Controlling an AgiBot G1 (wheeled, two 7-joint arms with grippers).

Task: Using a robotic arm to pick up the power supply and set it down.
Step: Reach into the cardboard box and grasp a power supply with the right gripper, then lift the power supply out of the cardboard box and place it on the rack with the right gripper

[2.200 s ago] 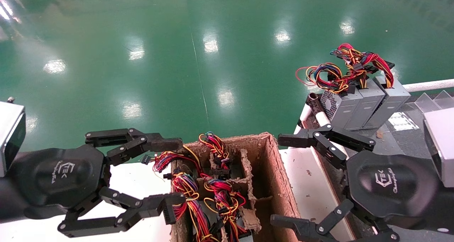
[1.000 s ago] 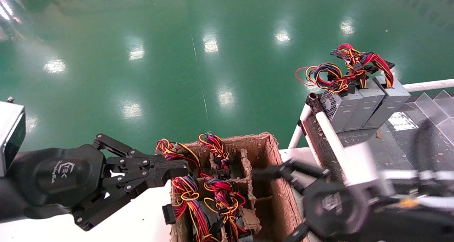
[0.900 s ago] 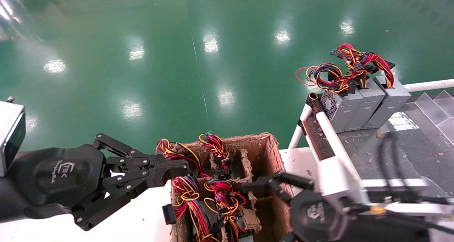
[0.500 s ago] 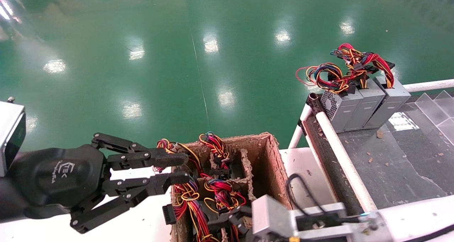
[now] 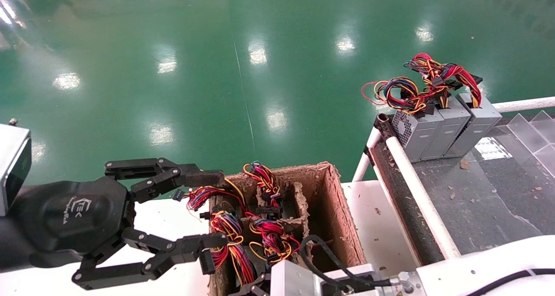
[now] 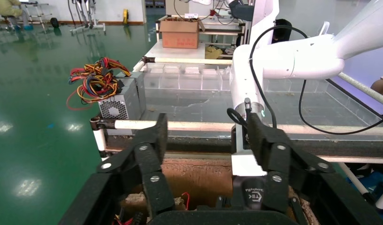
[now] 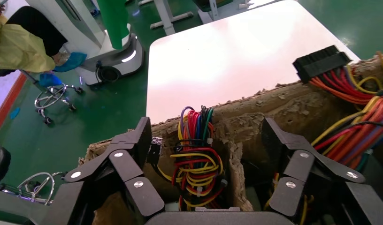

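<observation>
While frayed cardboard box (image 5: 342,218) holds wires, right gripper (image 7: 203,140) splayed.

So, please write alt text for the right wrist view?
The open right gripper hangs over a cardboard box, its fingers on either side of a bundle of red, yellow and black wires in one compartment. Behind lies a white table.

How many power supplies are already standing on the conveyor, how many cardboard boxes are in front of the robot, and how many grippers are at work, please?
Power supplies on the conveyor: 3
Cardboard box: 1
Grippers: 2, left gripper, right gripper
Total: 6
</observation>
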